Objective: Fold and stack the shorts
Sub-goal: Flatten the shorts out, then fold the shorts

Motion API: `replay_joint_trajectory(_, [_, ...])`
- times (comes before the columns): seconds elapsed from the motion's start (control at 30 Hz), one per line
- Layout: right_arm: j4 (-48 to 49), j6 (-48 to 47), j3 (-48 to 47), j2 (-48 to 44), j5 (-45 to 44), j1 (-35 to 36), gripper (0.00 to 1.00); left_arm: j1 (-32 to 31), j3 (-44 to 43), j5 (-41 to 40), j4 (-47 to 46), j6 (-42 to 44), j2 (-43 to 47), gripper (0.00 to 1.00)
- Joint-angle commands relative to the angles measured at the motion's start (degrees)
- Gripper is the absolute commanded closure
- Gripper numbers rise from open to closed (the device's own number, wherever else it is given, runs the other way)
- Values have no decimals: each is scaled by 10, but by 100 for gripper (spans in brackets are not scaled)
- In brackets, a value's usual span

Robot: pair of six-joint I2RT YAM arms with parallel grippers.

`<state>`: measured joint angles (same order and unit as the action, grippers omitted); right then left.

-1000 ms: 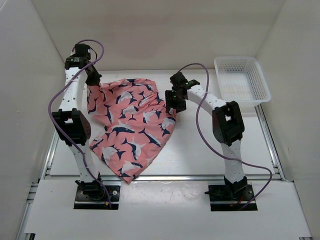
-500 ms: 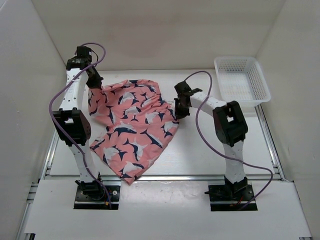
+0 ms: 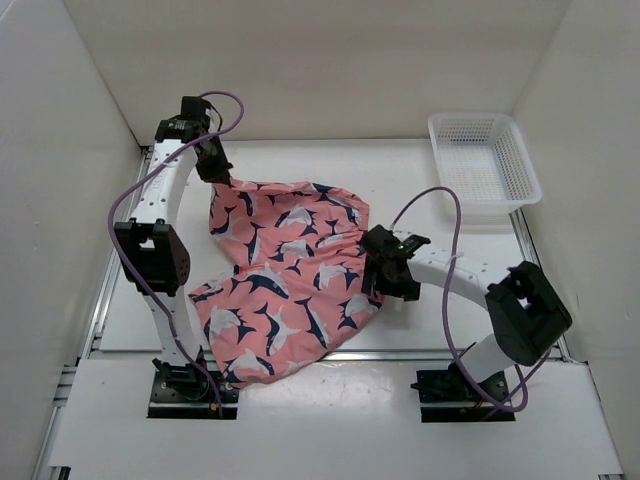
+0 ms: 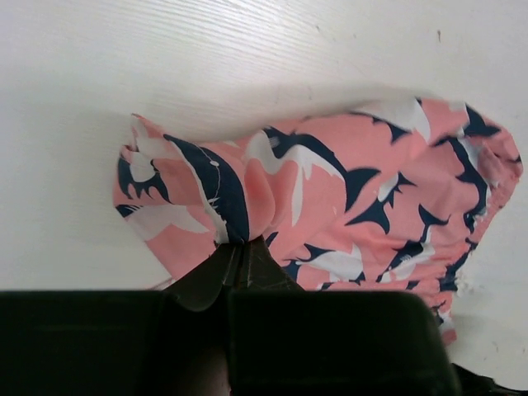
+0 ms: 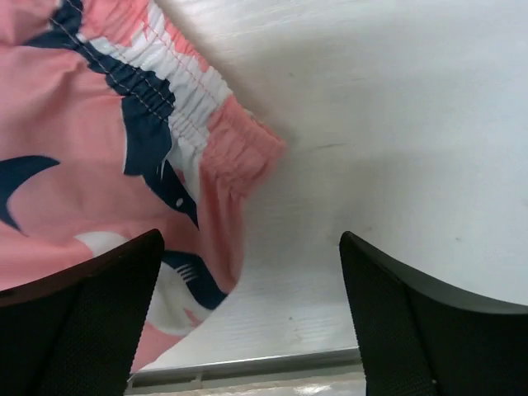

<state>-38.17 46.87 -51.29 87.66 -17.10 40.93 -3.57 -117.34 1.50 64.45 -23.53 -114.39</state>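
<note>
So here we've got the salmon-pink fabric shorts with the navy-and-white shark print (image 3: 290,275) lying rumpled on the white table (image 3: 430,200), between the two arms and a bit closer to the left one. Our left end effector (image 3: 214,168) is clamped tight on a bunched-up far corner of them; the wrist view shows the fabric pinched right at its fingertips (image 4: 206,276). The right end effector (image 3: 385,282) sits at the shorts' right edge with its jaws spread wide, gripping nothing. The white plastic mesh basket (image 3: 485,160) is off in the far right corner, well apart from the shorts.
</note>
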Motion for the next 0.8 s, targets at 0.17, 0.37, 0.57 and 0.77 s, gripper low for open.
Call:
replay_joint_trajectory(0.17, [-8,-113,-228,43,-87,-61,26,-6,-4,23,-5,15,44,90])
replay_joint_trajectory(0.37, [4,-193,-428,229,38,-150,48,-6,-18,18,8,20,44,90])
replay_joint_trajectory(0.57, [14,-159,-577,369,236,-229,43,-6,-18,12,13,20,50,90])
replay_joint_trajectory(0.77, [-19,-228,-678,456,255,-229,28,-6,-13,17,13,20,44,90])
